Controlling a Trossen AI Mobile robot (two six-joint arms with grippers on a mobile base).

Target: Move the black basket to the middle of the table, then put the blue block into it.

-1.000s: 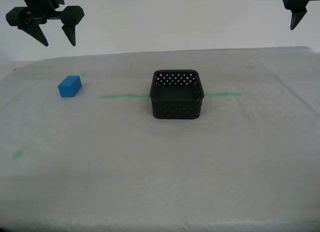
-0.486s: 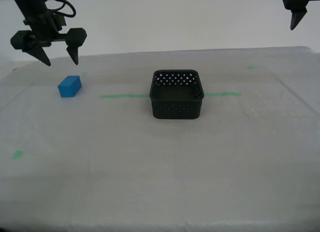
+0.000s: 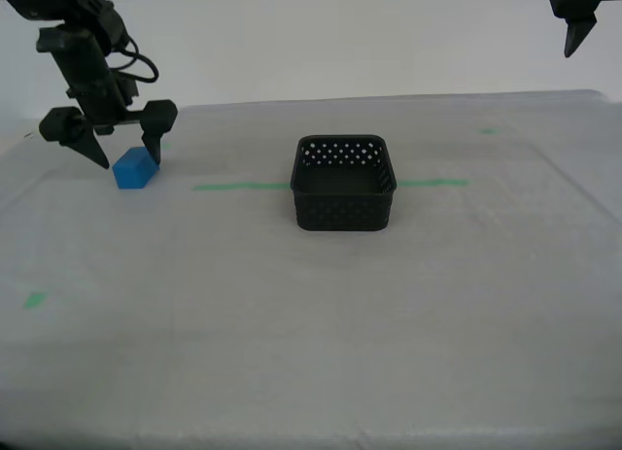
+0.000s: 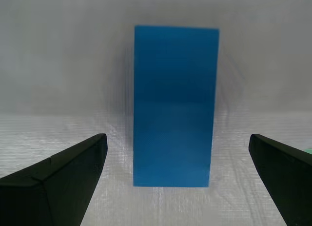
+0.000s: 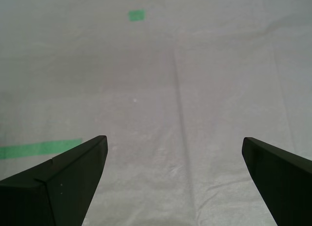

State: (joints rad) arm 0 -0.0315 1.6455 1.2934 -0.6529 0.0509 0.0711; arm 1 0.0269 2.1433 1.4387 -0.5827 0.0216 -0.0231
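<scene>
The blue block (image 3: 134, 169) lies on the table (image 3: 311, 343) at the exterior view's left. My second gripper (image 3: 127, 161) is open and low over the block, one finger on each side and neither touching. In the second wrist view the blue block (image 4: 175, 104) stands lengthwise just ahead of my second gripper (image 4: 176, 138). The black basket (image 3: 344, 212) sits near the table's middle and holds nothing. My first gripper (image 3: 573, 32) hangs high at the exterior view's top right, only partly in frame. In its own wrist view my first gripper (image 5: 174, 138) is open over bare cover.
A long green tape line (image 3: 238, 187) runs under the basket. Small green marks lie at the exterior view's front left (image 3: 35, 299) and back right (image 3: 488, 131). A white wall stands behind the table.
My second gripper has come down from high above the table and now straddles the blue block. The block, the basket and my first gripper have not moved.
</scene>
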